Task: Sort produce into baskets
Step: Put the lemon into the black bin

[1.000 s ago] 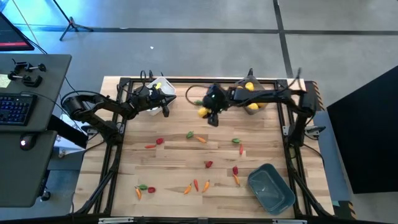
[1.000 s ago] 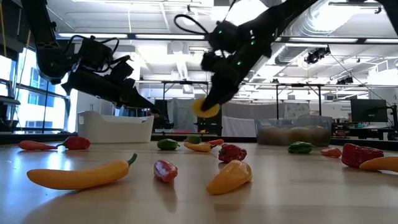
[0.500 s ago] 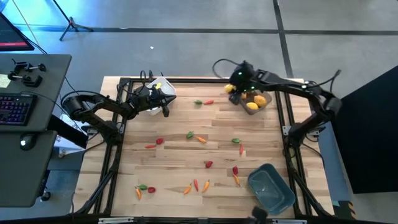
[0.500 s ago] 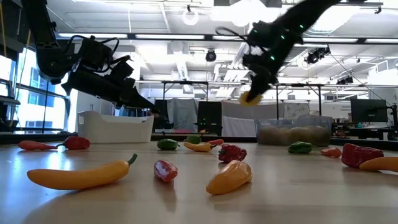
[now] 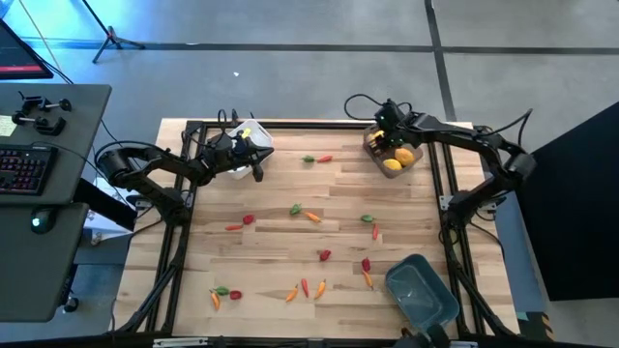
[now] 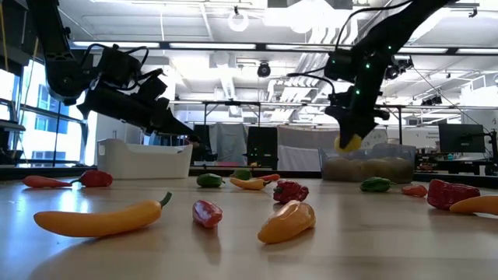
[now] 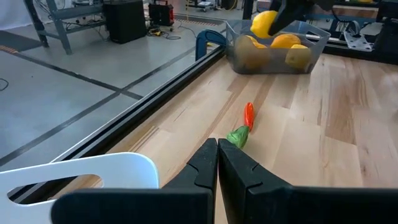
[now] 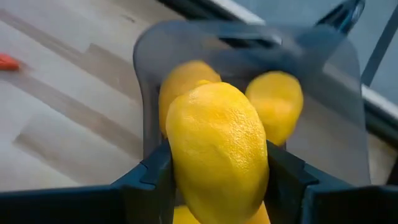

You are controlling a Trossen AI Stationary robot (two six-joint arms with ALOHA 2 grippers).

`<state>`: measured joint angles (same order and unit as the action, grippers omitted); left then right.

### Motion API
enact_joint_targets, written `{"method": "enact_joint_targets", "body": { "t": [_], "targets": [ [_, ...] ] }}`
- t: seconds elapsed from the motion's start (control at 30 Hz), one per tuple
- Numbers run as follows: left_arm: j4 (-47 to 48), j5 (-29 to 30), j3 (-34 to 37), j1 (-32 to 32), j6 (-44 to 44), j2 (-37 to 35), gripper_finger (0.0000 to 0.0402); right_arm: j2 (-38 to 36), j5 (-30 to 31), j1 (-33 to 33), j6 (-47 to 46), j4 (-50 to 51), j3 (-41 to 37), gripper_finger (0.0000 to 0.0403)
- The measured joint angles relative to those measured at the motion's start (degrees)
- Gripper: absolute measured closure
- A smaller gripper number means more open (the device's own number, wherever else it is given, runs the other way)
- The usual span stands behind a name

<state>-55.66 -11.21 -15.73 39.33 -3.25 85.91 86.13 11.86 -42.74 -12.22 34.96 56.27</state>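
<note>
hovering over the translucent grey plastic bin at the wooden table's far edge, a yellow dimpled lemon is gripped by the right tool. left tool is closed, empty, beside the white bin.

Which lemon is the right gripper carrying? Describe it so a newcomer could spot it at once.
Start at the table's far right corner, where the clear grey bin sits. The right gripper hangs above that bin, shut on a yellow lemon. Unlike the other yellow fruits lying inside the bin, this one is up in the air, clamped between two dark fingers.
</note>
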Motion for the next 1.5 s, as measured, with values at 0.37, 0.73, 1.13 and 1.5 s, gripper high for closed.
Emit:
{"method": "enact_joint_targets", "body": {
  "t": [0.37,0.73,1.13,1.5],
  "targets": [
    [0.16,0.07,0.00,0.00,-0.36,0.00,0.0401,0.00,1.54,0.00,-5.95,8.54,0.00,0.0243],
    [1.05,0.07,0.00,0.02,-0.92,0.00,0.0402,0.09,1.60,1.16,-8.77,8.93,-1.43,0.0243],
    [0.64,-0.10,0.00,0.00,0.64,0.00,0.0401,0.17,1.52,1.66,-10.75,6.96,-4.64,0.0203],
    [0.59,-0.12,0.00,-0.02,1.09,0.00,0.0401,0.17,7.18,1.84,-6.94,5.46,-4.42,0.0152]
  ]
}}
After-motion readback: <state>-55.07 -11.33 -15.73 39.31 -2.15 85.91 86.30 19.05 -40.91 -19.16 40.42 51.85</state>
